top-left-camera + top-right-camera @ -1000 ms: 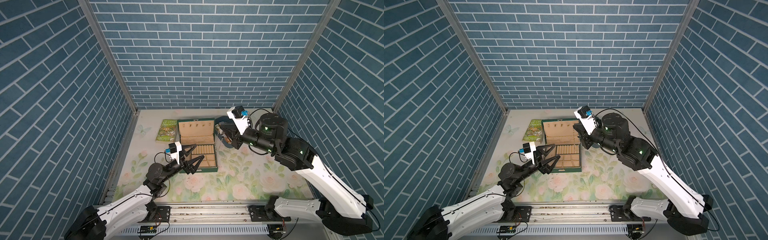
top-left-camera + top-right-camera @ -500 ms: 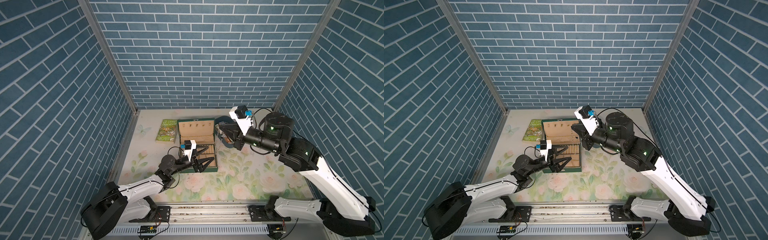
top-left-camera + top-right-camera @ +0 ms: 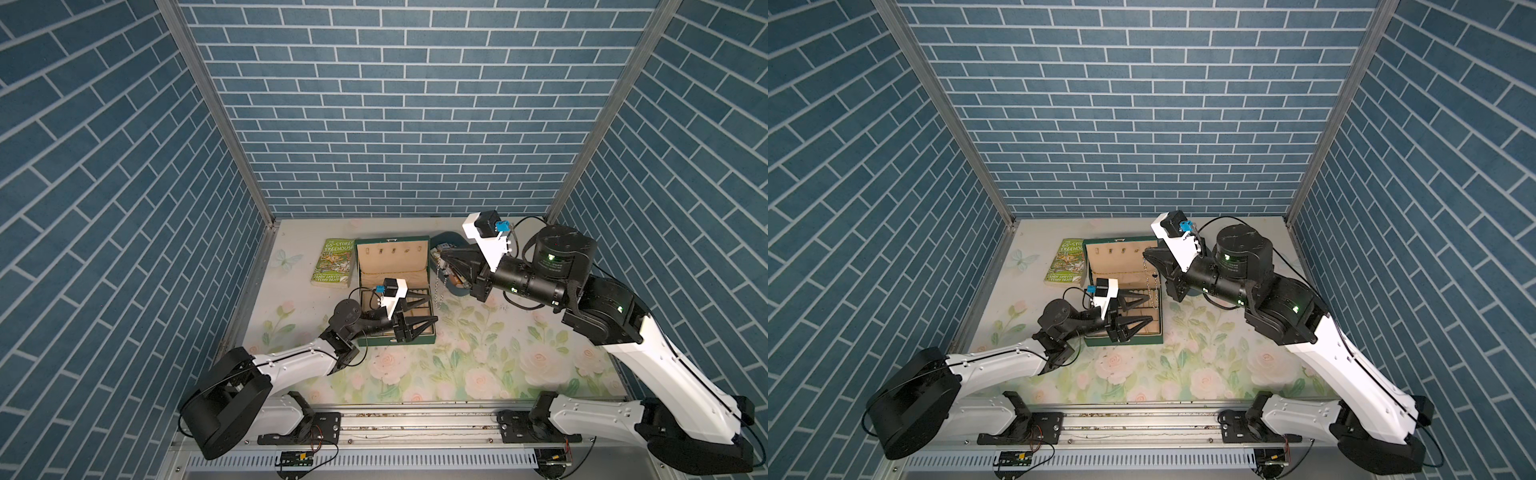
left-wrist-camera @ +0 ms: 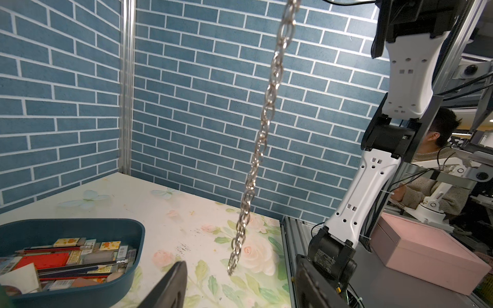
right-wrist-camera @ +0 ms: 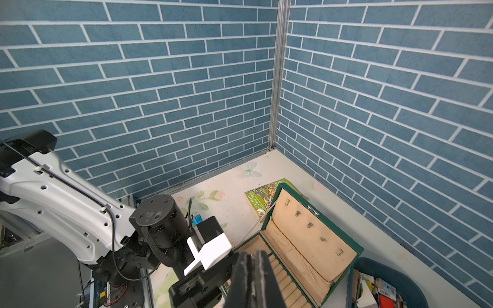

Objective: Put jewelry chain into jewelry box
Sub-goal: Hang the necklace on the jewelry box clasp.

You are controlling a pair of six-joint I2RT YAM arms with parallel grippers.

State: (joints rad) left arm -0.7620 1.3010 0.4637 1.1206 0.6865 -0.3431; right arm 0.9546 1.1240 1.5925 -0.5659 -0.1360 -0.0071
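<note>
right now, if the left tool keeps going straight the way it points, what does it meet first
Most likely the jewelry chain, which hangs from the right tool just ahead of the left tool and in line with its open jaws; depth is unclear.

Top of chain (image 4: 262,125) cut by picture edge in left wrist view. Grip spot unseen: right gripper (image 5: 250,282) fingertips cut off in right wrist view. In top views, chain's end piece too small; touching box (image 3: 392,240) or not, can't tell. Box front compartments covered by left gripper (image 3: 432,308), its fingers (image 4: 173,285) blurred. Tray (image 3: 448,240) partly behind right arm.
</note>
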